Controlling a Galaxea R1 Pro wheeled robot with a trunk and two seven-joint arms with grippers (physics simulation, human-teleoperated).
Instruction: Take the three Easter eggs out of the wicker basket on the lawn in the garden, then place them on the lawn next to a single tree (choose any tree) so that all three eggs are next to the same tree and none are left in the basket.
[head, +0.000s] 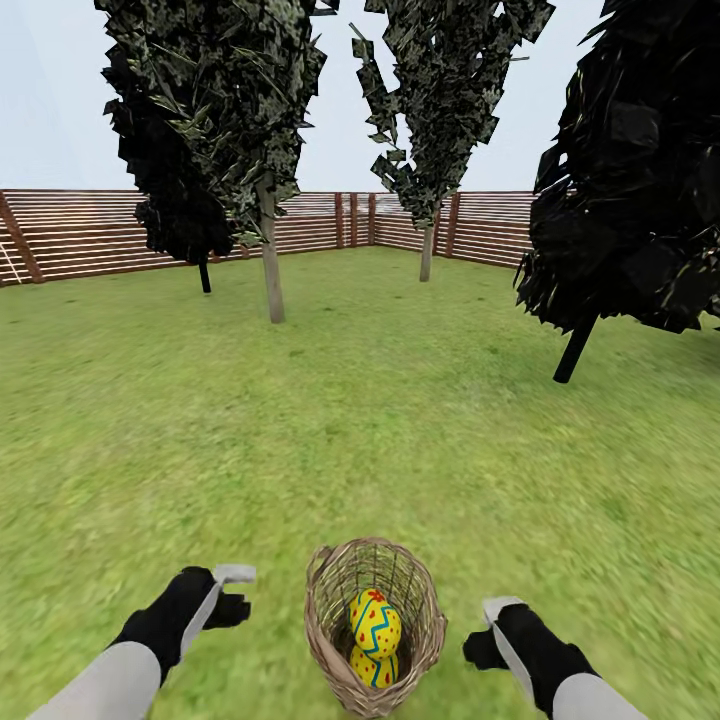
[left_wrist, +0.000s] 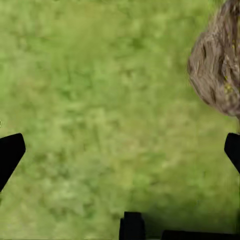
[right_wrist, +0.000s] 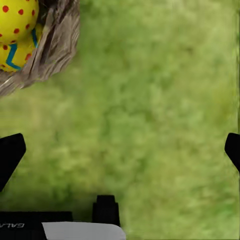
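Fingers (left_wrist: 11, 152) spread wide, both grippers flanking wicker basket (head: 375, 625)

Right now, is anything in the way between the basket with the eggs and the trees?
Nothing visible: only open green lawn lies between the brown wicker basket holding yellow zigzag eggs and the pale-trunked tree.

The small round brown open-weave wicker basket (head: 375, 628) stands on the short green lawn (head: 330, 430), its mouth open upward. Two yellow eggs with blue zigzags and red dots (head: 375, 622) occupy its inside. Bare grass lies on both sides of the basket. Beyond the basket, open grass runs to the pale-trunked tree (head: 271, 262).
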